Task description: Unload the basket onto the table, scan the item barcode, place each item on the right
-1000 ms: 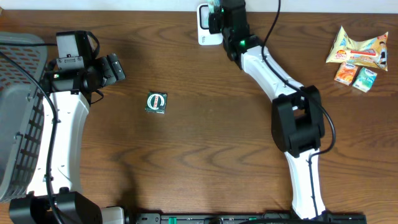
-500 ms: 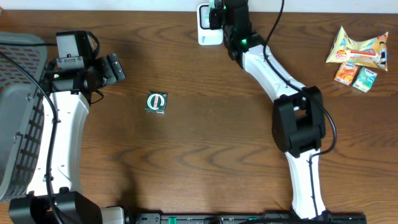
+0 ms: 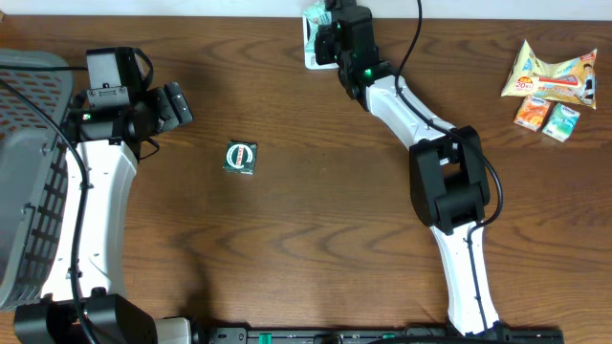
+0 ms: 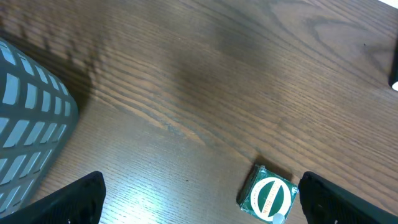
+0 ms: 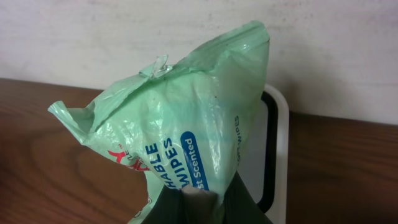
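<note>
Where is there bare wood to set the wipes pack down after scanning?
Bare wood lies between the small green packet and the right arm, and right of that arm below the snack packs. Crowded: the scanner at the far edge, where the right tool holds the wipes pack, and the basket side.

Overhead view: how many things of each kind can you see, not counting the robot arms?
Basket: 1
Scanner: 1
Wipes pack: 1
Green box: 1
Snack bag: 1
Small cartons: 2
Total: 7
</note>
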